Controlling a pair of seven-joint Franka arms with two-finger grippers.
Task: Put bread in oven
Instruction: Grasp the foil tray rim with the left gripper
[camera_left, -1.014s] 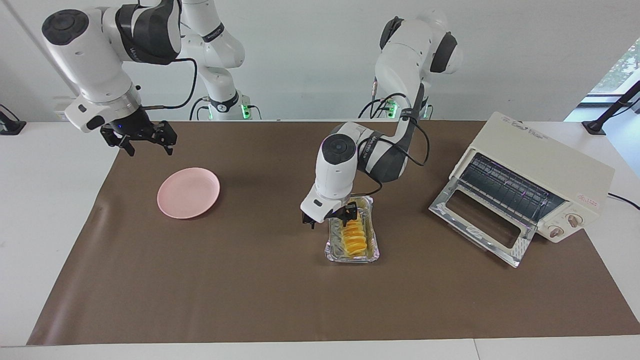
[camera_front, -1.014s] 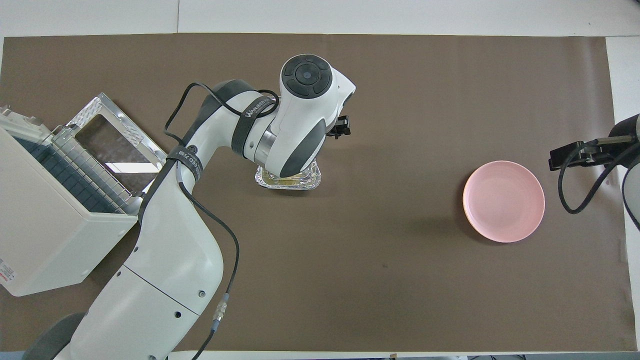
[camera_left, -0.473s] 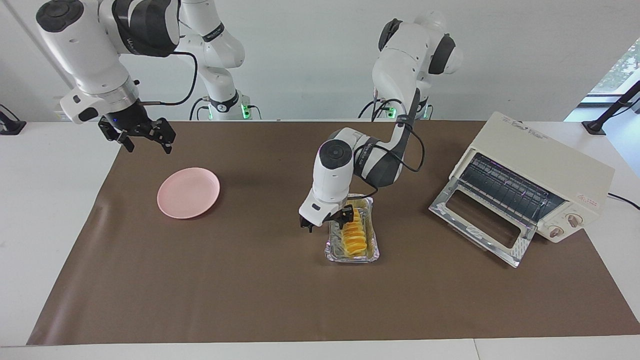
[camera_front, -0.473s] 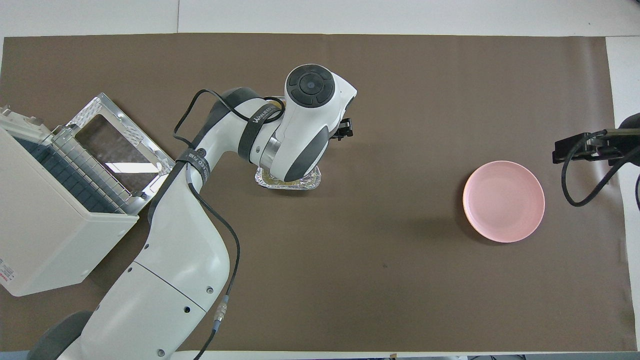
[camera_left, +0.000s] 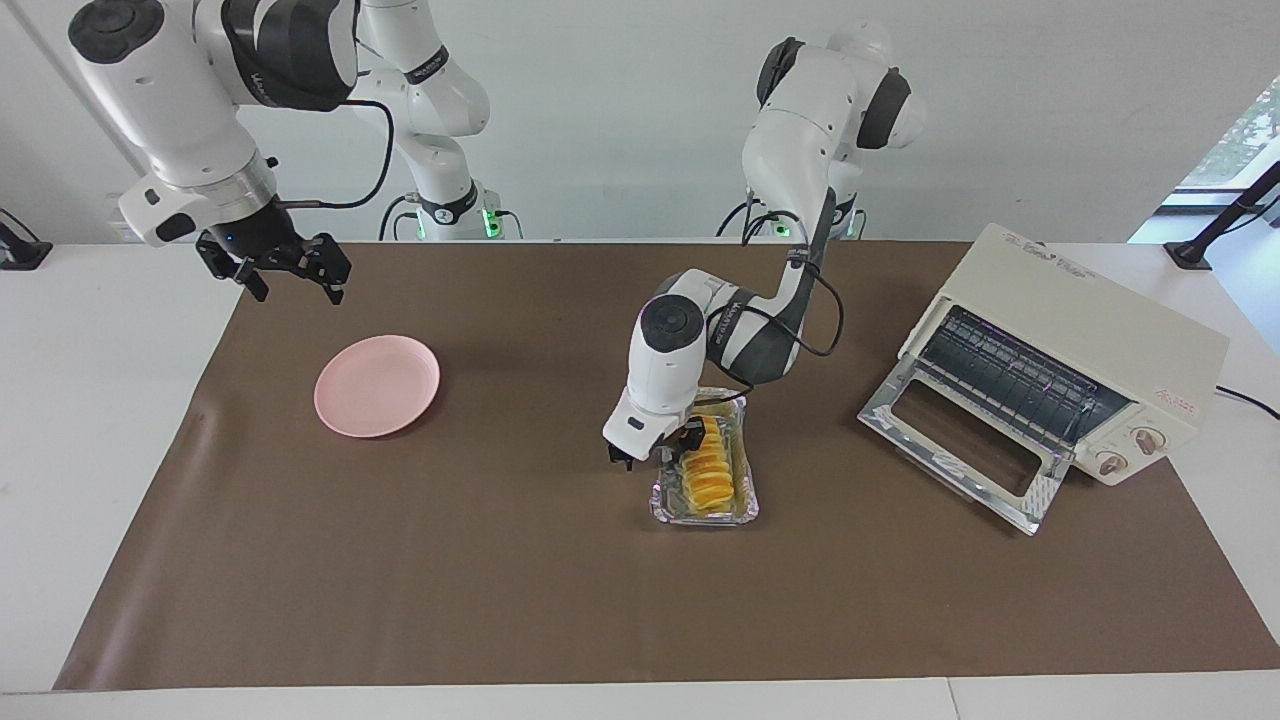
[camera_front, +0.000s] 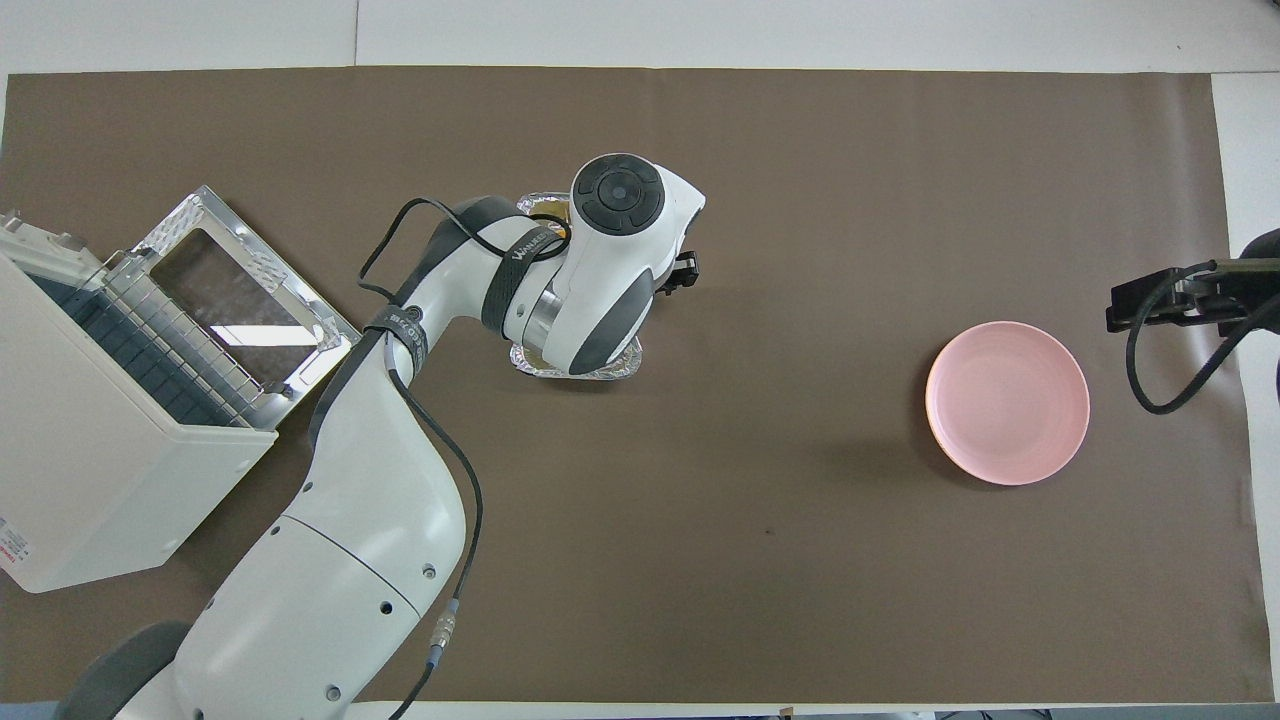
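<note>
Left hand (camera_left: 668, 449) down astride the side rim of the crinkled silver foil tray (camera_left: 745, 508) mid-table, its spread unclear, at the ridged golden-yellow bread (camera_left: 707, 474); right hand (camera_left: 290, 280) waits wide open above the table's edge.

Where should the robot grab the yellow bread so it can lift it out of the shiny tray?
Probably across the middle of the bread, coming straight down from above. The loaf is long and narrow and lies flat in the foil tray, whose raised walls block a sideways approach. Pinching its long sides should keep it level. The left end effector is already down at the loaf's end nearer the robots.
</note>
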